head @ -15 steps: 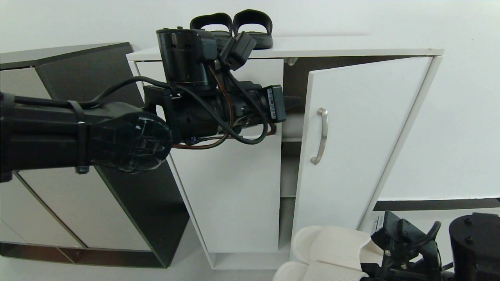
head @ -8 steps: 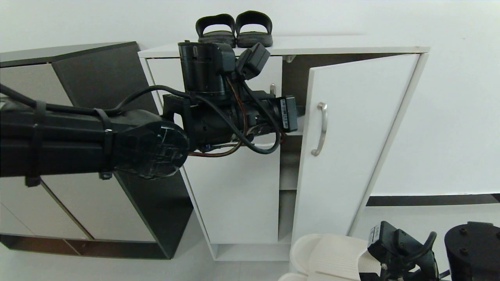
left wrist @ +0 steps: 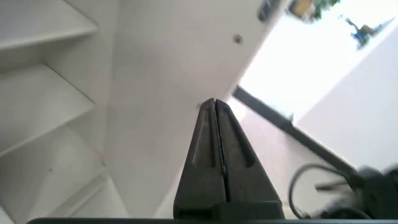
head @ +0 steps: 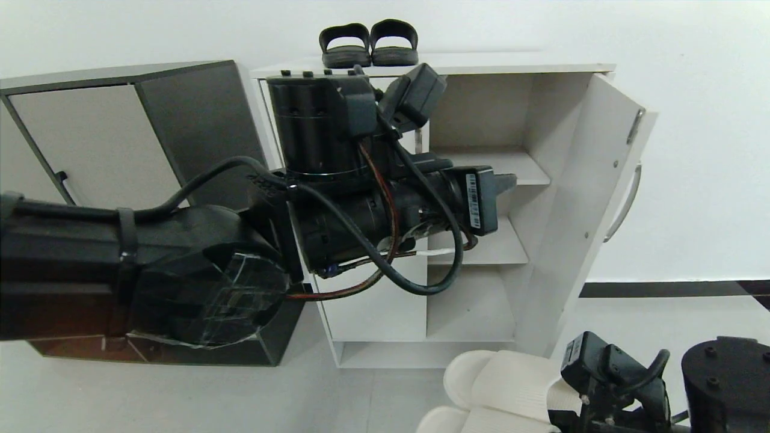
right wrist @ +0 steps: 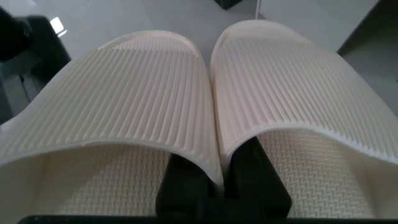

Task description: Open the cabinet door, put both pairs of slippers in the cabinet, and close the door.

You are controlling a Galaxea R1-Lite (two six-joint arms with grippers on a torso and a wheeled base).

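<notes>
Head view: cabinet door [head: 577,198] stands wide, black slippers [head: 369,45] on top. Left claw [left wrist: 215,106] clenched, empty; right claw [right wrist: 221,177] grasps white slippers [right wrist: 143,93].

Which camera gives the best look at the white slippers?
The right wrist view: both white slippers show side by side up close, ribbed straps clear, the right gripper clamped on their inner edges. The head view catches part of them at its lower edge, beside the right arm. The left wrist view faces the cabinet shelves.
</notes>
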